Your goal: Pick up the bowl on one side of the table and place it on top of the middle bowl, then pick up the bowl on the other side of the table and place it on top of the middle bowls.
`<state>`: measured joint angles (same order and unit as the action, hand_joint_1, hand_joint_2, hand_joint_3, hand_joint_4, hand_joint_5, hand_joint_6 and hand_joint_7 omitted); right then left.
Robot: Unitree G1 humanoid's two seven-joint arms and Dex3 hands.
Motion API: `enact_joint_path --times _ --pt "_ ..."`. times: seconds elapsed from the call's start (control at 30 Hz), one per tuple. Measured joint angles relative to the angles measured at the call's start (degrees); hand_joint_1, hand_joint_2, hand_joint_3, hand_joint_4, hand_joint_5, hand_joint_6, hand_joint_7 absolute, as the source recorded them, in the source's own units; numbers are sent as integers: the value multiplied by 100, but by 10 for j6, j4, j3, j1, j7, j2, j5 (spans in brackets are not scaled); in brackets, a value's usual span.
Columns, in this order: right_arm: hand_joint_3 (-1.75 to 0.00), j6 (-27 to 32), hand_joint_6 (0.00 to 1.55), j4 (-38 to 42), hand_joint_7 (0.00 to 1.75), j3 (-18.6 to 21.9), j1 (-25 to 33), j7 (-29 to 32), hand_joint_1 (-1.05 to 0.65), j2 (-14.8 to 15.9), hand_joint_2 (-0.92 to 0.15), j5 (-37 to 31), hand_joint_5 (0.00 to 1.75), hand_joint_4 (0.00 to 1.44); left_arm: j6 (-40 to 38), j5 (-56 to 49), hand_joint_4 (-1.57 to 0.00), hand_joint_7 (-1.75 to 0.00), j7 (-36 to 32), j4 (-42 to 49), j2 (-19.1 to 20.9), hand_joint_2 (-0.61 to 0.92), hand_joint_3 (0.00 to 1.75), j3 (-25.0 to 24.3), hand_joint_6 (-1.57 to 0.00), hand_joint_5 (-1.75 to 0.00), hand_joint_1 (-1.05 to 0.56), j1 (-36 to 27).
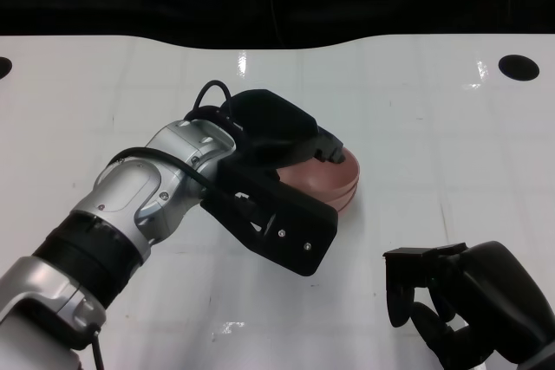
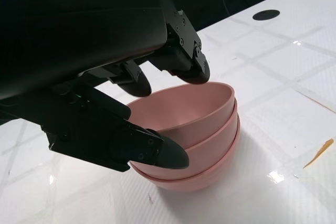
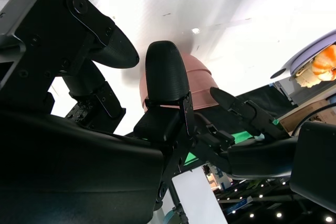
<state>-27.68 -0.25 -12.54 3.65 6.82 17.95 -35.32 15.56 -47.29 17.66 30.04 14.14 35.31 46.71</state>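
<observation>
Three pink bowls (image 2: 210, 129) sit nested in one stack at the middle of the table, seen as a pink stack (image 1: 334, 181) in the head view. My left hand (image 1: 273, 149) lies over the stack from the left. It is opening to let go of the top bowl (image 2: 189, 108): fingertips (image 2: 197, 72) at the far rim, thumb (image 2: 163, 153) against the near outer wall. My right hand (image 1: 460, 305) hangs low at the front right, apart from the stack, with nothing in it. From the right wrist view the stack (image 3: 199, 85) shows beyond that hand's spread fingers (image 3: 165, 72).
The white table (image 1: 434, 127) has a round black hole (image 1: 519, 67) at the far right and a dark far edge. An orange mark (image 2: 317, 153) lies on the table beside the stack.
</observation>
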Motion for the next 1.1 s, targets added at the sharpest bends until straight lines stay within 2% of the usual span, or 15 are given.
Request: enact_joint_path --times 0.27,0.47,0.67,0.93,0.97,1.0,1.1 --pt "-160 -1 85 1 157 0 0 0 -7 0 -13 2 175 99 -6 9 -30 0 1 -56 24 92 22 -13 -33 -19 -77 -30" --pt "-161 -3 85 6 157 0 -2 1 -7 0 -13 2 175 100 -2 47 -33 -1 6 -111 48 92 22 -46 -34 -22 -74 -61" --pt "-161 -6 85 12 158 1 -3 4 -7 0 -13 2 175 100 46 110 -38 -4 -14 -150 71 92 23 -101 -41 -30 -66 -114" --pt "-161 -12 84 15 159 2 -4 5 -6 1 -12 8 175 100 87 134 -44 -7 -43 -185 94 92 22 -149 -50 -41 -57 -162" --pt "-161 -12 83 15 158 1 -5 4 -6 1 -13 10 175 100 97 141 -55 -11 -49 -186 95 92 17 -155 -60 -50 -49 -170" --pt "-161 -12 83 16 158 2 -5 4 -7 1 -13 10 175 100 116 151 -58 -13 -61 -185 96 92 15 -165 -64 -53 -46 -181" --pt "-161 -12 83 16 158 3 -5 4 -7 2 -13 11 175 99 159 172 -61 -14 -85 -175 96 92 13 -182 -67 -57 -43 -204"
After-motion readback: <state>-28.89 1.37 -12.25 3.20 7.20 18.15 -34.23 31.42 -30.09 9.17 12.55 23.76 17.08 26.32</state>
